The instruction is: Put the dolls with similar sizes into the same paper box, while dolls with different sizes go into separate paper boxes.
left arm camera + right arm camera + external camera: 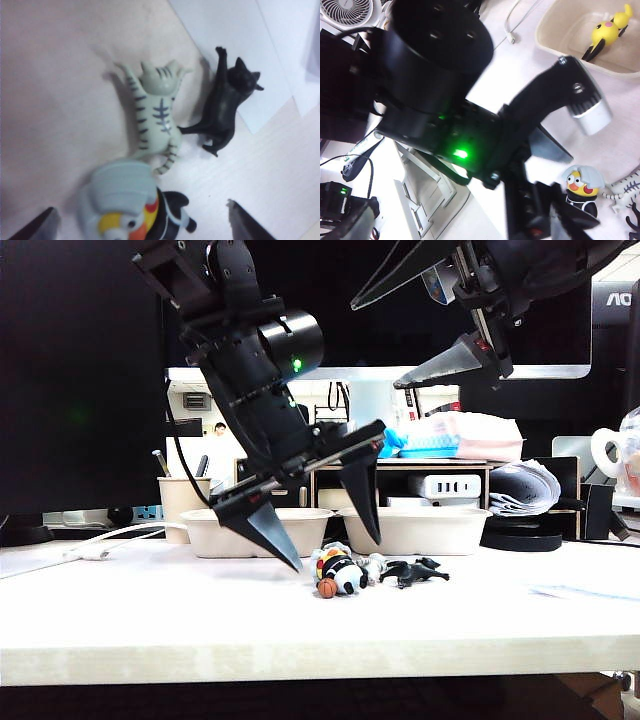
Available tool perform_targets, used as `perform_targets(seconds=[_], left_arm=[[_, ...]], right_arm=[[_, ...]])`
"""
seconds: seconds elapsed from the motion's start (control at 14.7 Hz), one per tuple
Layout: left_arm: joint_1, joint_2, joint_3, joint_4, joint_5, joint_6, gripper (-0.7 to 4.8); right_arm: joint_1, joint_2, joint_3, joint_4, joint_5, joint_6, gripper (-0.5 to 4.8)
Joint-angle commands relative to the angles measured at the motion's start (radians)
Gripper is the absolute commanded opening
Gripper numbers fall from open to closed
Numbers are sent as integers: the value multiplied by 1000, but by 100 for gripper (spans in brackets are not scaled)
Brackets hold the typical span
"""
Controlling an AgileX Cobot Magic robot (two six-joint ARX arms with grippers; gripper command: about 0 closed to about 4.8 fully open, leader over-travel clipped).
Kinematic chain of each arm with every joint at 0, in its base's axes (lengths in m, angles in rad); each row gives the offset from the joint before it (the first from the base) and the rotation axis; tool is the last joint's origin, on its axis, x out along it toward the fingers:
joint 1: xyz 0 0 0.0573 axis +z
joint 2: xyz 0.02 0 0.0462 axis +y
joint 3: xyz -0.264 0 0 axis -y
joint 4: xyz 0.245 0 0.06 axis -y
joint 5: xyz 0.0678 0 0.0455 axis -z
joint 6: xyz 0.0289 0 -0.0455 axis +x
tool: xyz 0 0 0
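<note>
The left end effector [325, 525] was seen with its jaws spread wide and nothing held, tips low over the tabletop [150, 610], straddling the light-blue-headed doll [340, 572], which lay just beside the striped whitish-grey doll [155, 112] and the black doll [227, 112] near the front edge, with bare surface to either side. The right end effector [400, 335] was held high and well apart, likewise open and empty. Behind the dolls, two paper boxes [410, 530] were set side by side, and the yellow doll [607, 31] was found lying in one.

dolls [372, 572] before two paper boxes [340, 530]
</note>
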Motion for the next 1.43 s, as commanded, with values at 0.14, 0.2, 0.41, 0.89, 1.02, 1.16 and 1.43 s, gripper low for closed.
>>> perform_targets(seconds=[0.14,0.2,0.41,0.89,1.02,1.16,1.43], left_arm=[[-35,41,1,8,-34,-62,479],[-38,50,1,4,-34,-65,479],[-39,61,1,-35,-59,-62,479],[-18,56,9,-87,-59,53,-6],[0,27,10,-78,-56,52,-6],[14,-18,10,-61,-59,62,-6],[74,-120,11,56,-56,78,-6]], right_arm=[[1,-6,2,10,-22,-8,479],[1,-6,2,9,-23,-7,479],[1,-6,2,6,-26,-8,479],[1,-6,2,6,-26,-7,479],[0,-6,2,7,-25,-8,479],[0,-6,2,7,-20,-18,479],[0,-6,2,11,-20,-19,479]])
